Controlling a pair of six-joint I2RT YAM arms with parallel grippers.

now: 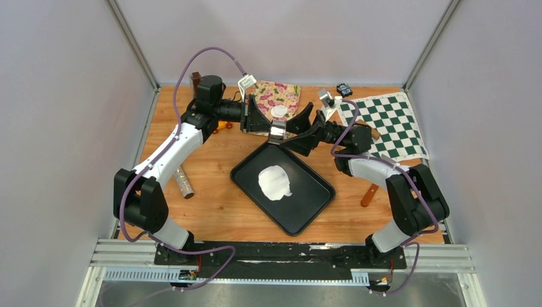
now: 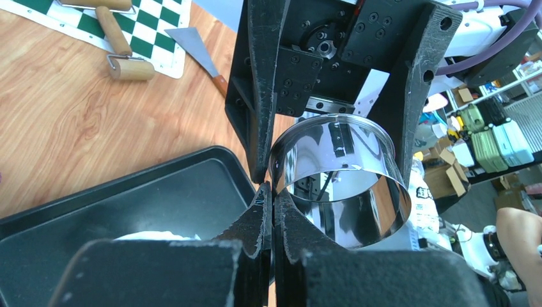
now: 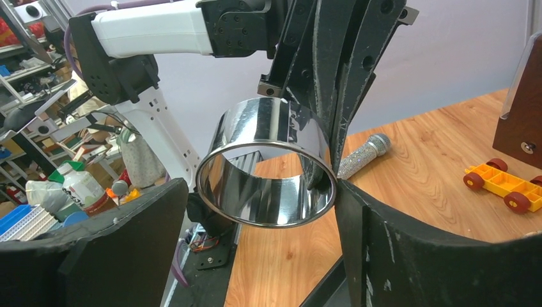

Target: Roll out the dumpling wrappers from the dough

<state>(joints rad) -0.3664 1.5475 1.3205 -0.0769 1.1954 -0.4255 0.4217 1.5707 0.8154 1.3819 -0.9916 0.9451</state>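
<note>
A shiny metal ring cutter (image 1: 277, 131) (image 2: 345, 185) (image 3: 265, 185) hangs in the air over the far corner of the black tray (image 1: 313, 208) (image 2: 160, 192). My left gripper (image 1: 275, 128) (image 2: 273, 192) is shut on the ring's wall. My right gripper (image 1: 299, 133) (image 3: 259, 192) stands open around the ring; its right finger (image 3: 358, 224) touches the rim and the left finger stays apart. An irregular white dough sheet (image 1: 275, 182) (image 2: 147, 236) lies in the tray. One small round white disc (image 1: 278, 110), a dumpling wrapper by its look, rests on the floral cloth (image 1: 284, 94).
A green chessboard mat (image 1: 390, 121) lies at the back right with a wooden roller (image 2: 131, 67) on it. A wooden-handled scraper (image 1: 369, 194) (image 2: 198, 54) lies beside the mat. A glittery microphone (image 1: 184, 182) (image 3: 364, 155) lies left of the tray. A yellow toy car (image 3: 505, 185) and brown block (image 3: 521, 109) stand behind.
</note>
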